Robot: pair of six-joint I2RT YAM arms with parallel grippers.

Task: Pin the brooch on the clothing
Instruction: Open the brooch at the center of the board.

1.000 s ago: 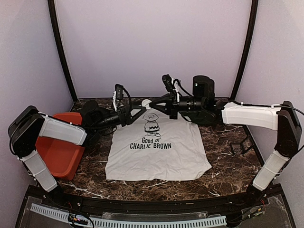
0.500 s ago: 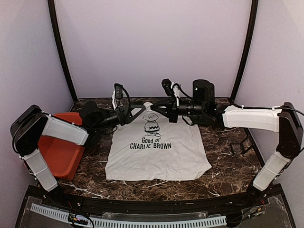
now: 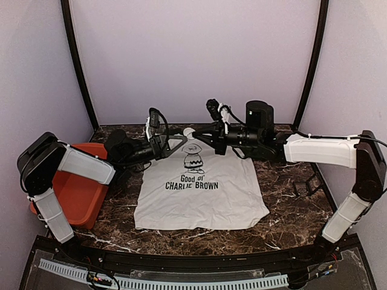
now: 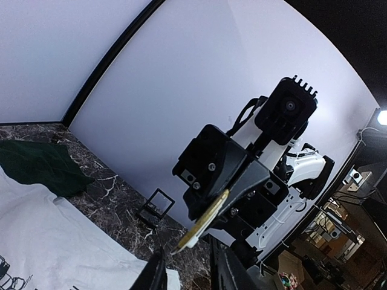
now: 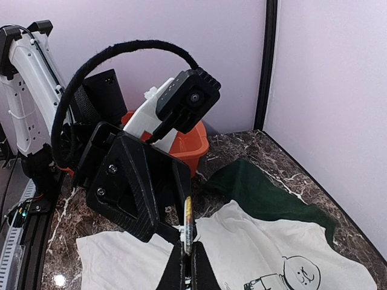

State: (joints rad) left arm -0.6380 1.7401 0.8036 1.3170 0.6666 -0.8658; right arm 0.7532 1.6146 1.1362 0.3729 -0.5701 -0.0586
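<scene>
**Top view:** The T-shirt (image 3: 199, 196) lies flat on the marble table (image 3: 290, 199), print up. Its hem is towards the arm bases and its collar towards the back wall. The left gripper (image 3: 179, 138) and right gripper (image 3: 196, 133) meet tip to tip above the collar. The brooch (image 3: 188, 131) sits between them as a small pale disc, up off the cloth. A red bin (image 3: 75, 196) stands at the table's left edge.

**Left wrist view:** The right gripper (image 4: 233, 190) faces the camera, its claw pinched on the brooch (image 4: 202, 225). The brooch shows edge-on as a thin gold sliver, with its long axis slanting from lower left to upper right. Its free lower end points down at the left gripper (image 4: 188, 275). That gripper's two fingers (image 4: 158, 273) stand apart, with a gap wider than the sliver. The white T-shirt (image 4: 54, 241) lies below left.

**Right wrist view:** The right gripper (image 5: 187, 261) is clamped tight on the brooch (image 5: 188, 220). The brooch stands upright and edge-on above the fingertips. The left gripper (image 5: 172, 202) is just behind it. The T-shirt (image 5: 242, 241) lies underneath, with a dark green sleeve (image 5: 266, 193) spread to the right.
</scene>
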